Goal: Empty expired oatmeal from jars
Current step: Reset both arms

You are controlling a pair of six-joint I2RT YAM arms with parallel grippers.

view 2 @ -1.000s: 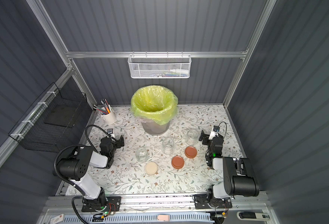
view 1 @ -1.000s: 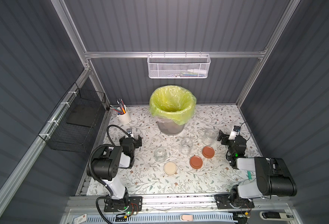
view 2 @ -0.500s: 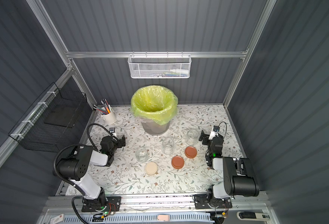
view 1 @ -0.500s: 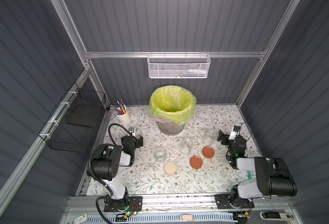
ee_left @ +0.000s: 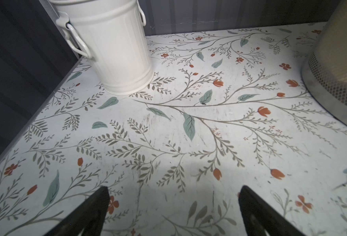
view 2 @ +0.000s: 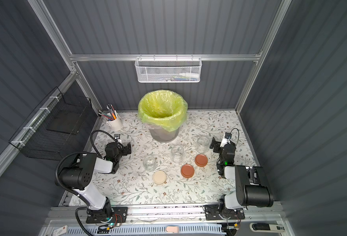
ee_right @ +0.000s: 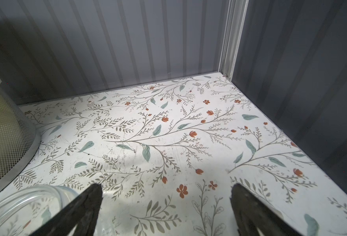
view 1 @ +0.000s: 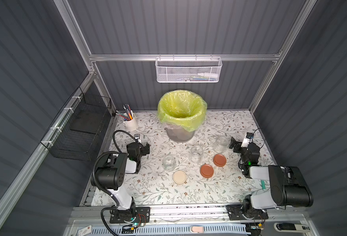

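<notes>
Three clear glass jars stand open in both top views: left jar [view 1: 169, 162] [view 2: 149, 162], middle jar [view 1: 196, 154] [view 2: 177, 154], right jar [view 1: 221, 144] [view 2: 202, 144]. In front of them lie a cream lid [view 1: 179, 177] and two brown lids [view 1: 207, 171] [view 1: 219, 160]. The oatmeal is out of view. My left gripper [view 1: 143, 143] [ee_left: 173, 190] is open over bare mat, left of the jars. My right gripper [view 1: 240, 141] [ee_right: 166, 188] is open just right of the right jar, whose rim [ee_right: 25, 204] sits outside one finger.
A grey bin with a yellow-green bag [view 1: 181, 110] [ee_right: 3, 132] stands behind the jars. A white pen cup [view 1: 129, 122] [ee_left: 111, 51] is at the back left. A white wire basket [view 1: 189, 70] hangs on the back wall, a black one [view 1: 80, 126] on the left wall.
My left gripper has stayed about where it was. The right arm, jars and lids have not moved.
</notes>
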